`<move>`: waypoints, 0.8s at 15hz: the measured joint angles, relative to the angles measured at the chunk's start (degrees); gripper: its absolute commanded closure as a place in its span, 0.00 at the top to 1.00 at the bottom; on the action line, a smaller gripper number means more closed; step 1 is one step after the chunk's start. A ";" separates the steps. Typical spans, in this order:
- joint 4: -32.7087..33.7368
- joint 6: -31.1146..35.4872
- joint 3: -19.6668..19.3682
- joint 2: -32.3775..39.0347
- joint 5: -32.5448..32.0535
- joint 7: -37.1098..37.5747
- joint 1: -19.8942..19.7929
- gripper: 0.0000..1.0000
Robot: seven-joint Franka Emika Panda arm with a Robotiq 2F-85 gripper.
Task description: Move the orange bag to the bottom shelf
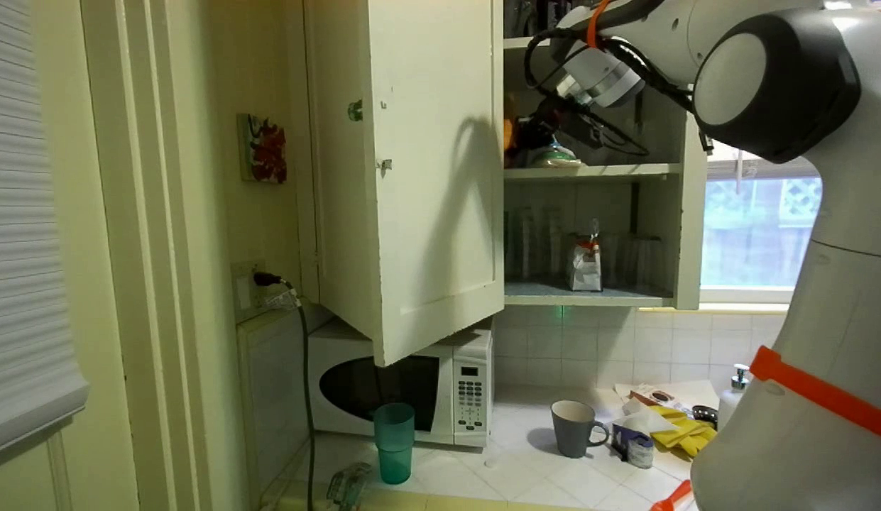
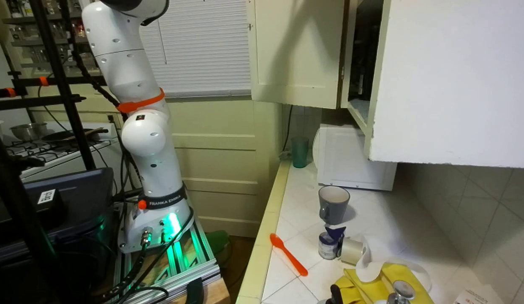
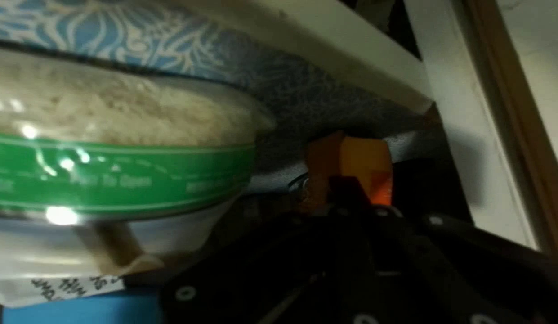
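The orange bag [image 1: 510, 131] is on the middle level of the open wall cupboard, partly hidden by the door edge and my gripper. In the wrist view the bag [image 3: 366, 157] rises beyond my fingertips, its lower part hidden. My gripper [image 1: 529, 133] reaches into that level from the right. In the wrist view the gripper [image 3: 350, 193] is dark; its fingers look drawn together on the bag, with orange on both sides of the tips. Whether the bag touches the board is unclear. The bottom shelf [image 1: 543, 297] is the lowest board, below the gripper.
A clear bag with a green label [image 3: 121, 175] lies beside the gripper. A white-and-orange packet [image 1: 586, 266] and several glasses [image 1: 532, 245] stand on the bottom shelf. The open cupboard door [image 1: 433, 177] borders the left. Below are a microwave [image 1: 405, 390] and grey mug [image 1: 573, 428].
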 measured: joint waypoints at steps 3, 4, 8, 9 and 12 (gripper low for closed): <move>-2.40 1.67 0.23 -2.03 -3.04 1.74 0.06 0.00; -2.95 2.13 0.23 -2.48 -3.59 2.09 0.14 0.00; -4.43 4.15 0.09 -3.59 -3.94 2.74 1.15 0.32; -4.71 4.75 0.07 -3.77 -3.93 2.81 1.46 0.40; -5.02 5.79 -0.05 -4.08 -3.92 2.87 2.23 0.62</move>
